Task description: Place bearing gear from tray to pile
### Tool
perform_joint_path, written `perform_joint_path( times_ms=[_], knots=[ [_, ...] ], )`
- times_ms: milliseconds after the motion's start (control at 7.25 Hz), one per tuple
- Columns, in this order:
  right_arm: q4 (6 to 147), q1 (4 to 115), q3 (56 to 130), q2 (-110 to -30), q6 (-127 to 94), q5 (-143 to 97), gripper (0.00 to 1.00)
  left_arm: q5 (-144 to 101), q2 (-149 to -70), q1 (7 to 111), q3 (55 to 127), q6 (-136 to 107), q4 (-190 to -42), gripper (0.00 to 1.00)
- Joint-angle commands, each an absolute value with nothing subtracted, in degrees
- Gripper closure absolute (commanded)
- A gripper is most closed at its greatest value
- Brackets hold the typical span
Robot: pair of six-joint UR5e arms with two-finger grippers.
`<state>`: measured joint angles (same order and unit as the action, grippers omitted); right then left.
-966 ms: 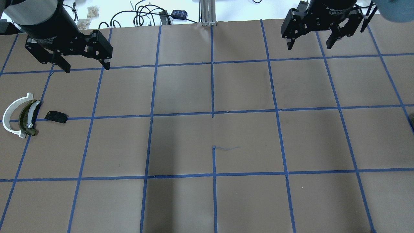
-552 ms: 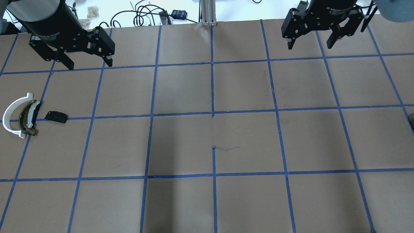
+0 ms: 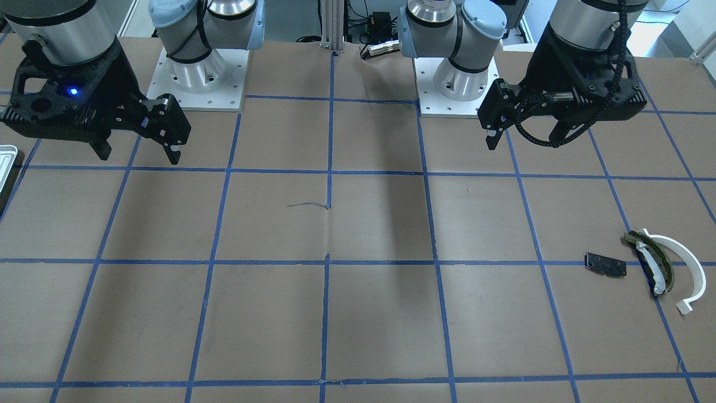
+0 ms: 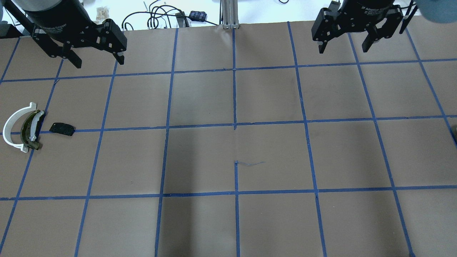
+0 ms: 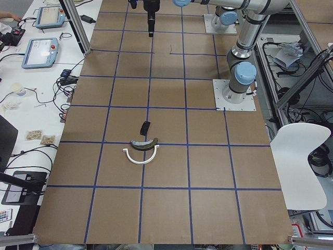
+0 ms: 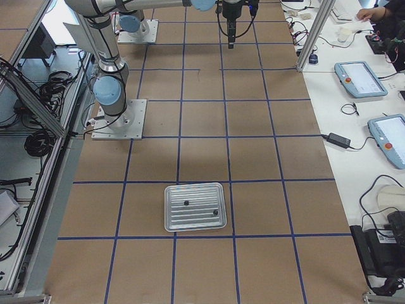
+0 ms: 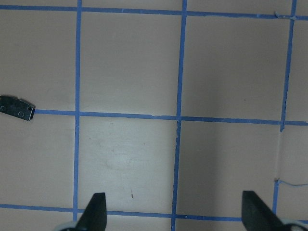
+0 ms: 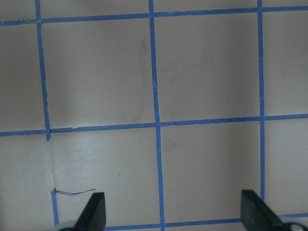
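Observation:
The tray point(image 6: 190, 220) is pale silver and lies on the table at my right end; its corner also shows in the front view point(image 3: 5, 159). Two small dark parts point(image 6: 186, 202) point(image 6: 216, 211) lie in it, too small to tell apart. The pile lies at my left end: a white arc strip point(image 4: 10, 128), an olive curved piece point(image 4: 25, 131) and a small black plate point(image 4: 62, 129). My left gripper point(image 4: 100, 64) is open and empty, above the table and to the right of the pile. My right gripper point(image 4: 343, 50) is open and empty at the far right.
The table is brown paper with a blue tape grid point(image 4: 235, 126). Cables and small boxes point(image 4: 171, 16) lie beyond its far edge. The two arm bases point(image 3: 196, 73) point(image 3: 458, 78) stand at the robot's side. The black plate shows at the left edge of the left wrist view point(image 7: 17, 108).
My left gripper has moved slightly toward the table's far edge, still open. My right gripper has barely shifted. The pile has not moved.

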<state>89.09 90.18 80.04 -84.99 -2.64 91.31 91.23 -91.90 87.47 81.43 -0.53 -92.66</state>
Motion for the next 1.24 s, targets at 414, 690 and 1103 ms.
perform_joint_path(
  times_ms=[414, 690, 1103],
  knots=[
    [89.0, 88.1, 80.2, -84.6, 1.2, 91.5, 0.00, 91.2, -91.8, 87.9, 82.1, -0.5, -92.6, 0.00],
    [88.4, 79.1, 80.7, -84.8, 18.6, 91.6, 0.00, 91.1, -91.8, 87.9, 82.1, -0.5, -92.6, 0.00],
    [89.6, 60.5, 84.4, -84.6, 41.3, 91.6, 0.00, 91.2, -91.6, 88.0, 82.6, -0.6, -93.0, 0.00]
  ],
)
